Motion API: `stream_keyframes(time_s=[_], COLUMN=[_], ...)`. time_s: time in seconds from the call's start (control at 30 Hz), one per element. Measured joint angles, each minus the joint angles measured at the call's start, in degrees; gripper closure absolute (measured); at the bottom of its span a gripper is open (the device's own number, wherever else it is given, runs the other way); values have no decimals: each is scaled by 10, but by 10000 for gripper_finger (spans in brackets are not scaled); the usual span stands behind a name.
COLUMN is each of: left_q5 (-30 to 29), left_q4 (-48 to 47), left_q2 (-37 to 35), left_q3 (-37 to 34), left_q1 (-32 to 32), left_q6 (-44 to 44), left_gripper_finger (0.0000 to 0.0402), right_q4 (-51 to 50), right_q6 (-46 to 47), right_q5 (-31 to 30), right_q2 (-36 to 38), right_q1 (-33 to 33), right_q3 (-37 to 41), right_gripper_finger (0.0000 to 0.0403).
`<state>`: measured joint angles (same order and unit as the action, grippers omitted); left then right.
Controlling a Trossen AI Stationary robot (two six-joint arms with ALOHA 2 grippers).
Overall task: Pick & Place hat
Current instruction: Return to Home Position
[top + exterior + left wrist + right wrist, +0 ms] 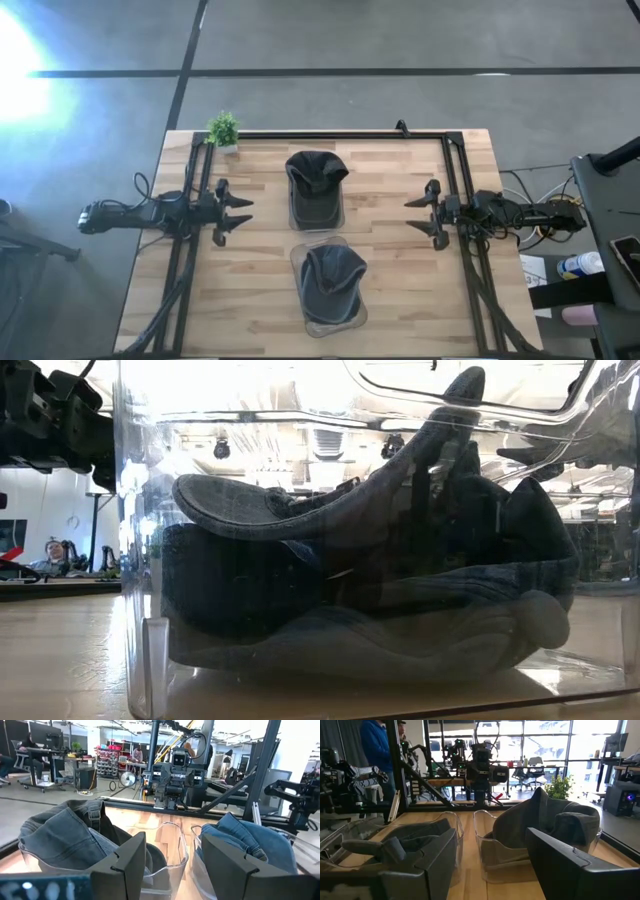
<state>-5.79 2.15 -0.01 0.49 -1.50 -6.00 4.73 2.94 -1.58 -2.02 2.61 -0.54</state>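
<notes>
Two dark denim hats each lie crumpled inside their own clear plastic tub on the wooden table. In the high view one hat [316, 175] sits toward the far side, the other hat [333, 278] toward the near edge. The near hat [370, 580] fills the low view. My left gripper [238, 214] hovers open at the table's left, pointing toward the tubs, with the far hat [65, 837] and near hat [250, 842] ahead of it [172, 865]. My right gripper [416, 214] hovers open at the right, facing the far hat [545, 822] and near hat [395, 845].
A small potted plant [224, 130] stands at the far left corner. A black metal frame [330, 134] runs along the far edge and down both sides. Bare wood lies between each gripper and the tubs. A person [375, 745] stands beyond the table.
</notes>
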Motion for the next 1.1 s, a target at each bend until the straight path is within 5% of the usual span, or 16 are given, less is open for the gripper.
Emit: stream_keyframes(time_s=[1.1], left_q5=[2], left_q4=[3], left_q2=[1], left_q3=[1], left_q1=[0], left_q6=[-7], left_gripper_finger=[216], right_q4=[-39], right_q6=[14], right_q5=[1], right_q2=[19], right_q1=[-16], right_q3=[-1], right_gripper_finger=[170])
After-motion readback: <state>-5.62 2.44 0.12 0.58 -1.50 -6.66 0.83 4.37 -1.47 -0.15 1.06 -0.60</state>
